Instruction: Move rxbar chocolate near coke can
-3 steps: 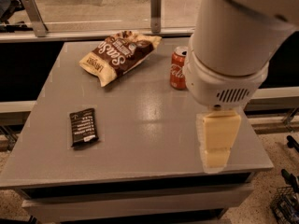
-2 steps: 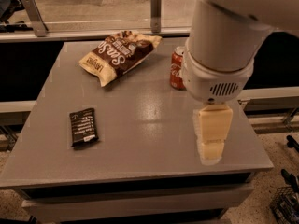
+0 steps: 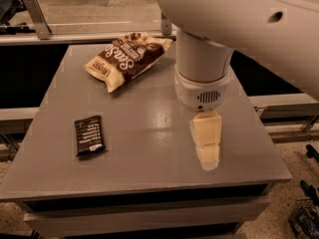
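The rxbar chocolate (image 3: 89,135) is a small flat black-brown bar with white text, lying on the left part of the grey table (image 3: 144,158). The coke can is hidden behind my arm. My gripper (image 3: 207,146) hangs cream-coloured below the white wrist, over the right part of the table, well to the right of the bar and empty of anything I can see.
A brown-and-cream crinkled chip bag (image 3: 127,59) lies at the back of the table. My wide white arm (image 3: 239,24) fills the upper right. The table's front edge runs close below the gripper. A metal rail (image 3: 75,34) runs behind the table.
My arm and gripper have moved left towards the table's middle. The arm now covers the coke can, which showed at the back right before. The bar and bag have not moved.
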You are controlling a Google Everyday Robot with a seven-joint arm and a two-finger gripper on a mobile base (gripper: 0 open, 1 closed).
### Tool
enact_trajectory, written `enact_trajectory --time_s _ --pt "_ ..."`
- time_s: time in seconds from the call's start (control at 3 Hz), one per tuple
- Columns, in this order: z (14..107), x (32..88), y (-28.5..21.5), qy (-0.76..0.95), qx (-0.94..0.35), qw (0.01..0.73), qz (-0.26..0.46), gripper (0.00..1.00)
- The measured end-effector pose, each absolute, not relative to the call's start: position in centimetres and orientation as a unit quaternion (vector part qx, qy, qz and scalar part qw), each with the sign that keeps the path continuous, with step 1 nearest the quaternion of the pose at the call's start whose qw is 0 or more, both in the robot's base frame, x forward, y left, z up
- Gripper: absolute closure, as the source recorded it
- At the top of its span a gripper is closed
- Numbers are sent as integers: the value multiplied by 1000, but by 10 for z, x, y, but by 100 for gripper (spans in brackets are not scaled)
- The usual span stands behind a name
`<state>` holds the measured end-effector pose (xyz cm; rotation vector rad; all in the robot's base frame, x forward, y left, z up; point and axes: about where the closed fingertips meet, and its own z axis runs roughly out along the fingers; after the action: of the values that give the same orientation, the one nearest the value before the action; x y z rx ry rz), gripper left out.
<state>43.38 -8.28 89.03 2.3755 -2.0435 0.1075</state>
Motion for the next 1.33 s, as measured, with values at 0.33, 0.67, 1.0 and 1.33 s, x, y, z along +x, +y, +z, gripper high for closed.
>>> enact_trajectory --time_s 0.33,0.67,1.0,1.33 --pt "872 440 -68 -635 772 17 7 0" --pt "863 438 -46 -616 787 30 -10 0" --pt "863 433 -22 -595 803 14 -36 0" --pt "862 426 4 -576 815 15 -54 0"
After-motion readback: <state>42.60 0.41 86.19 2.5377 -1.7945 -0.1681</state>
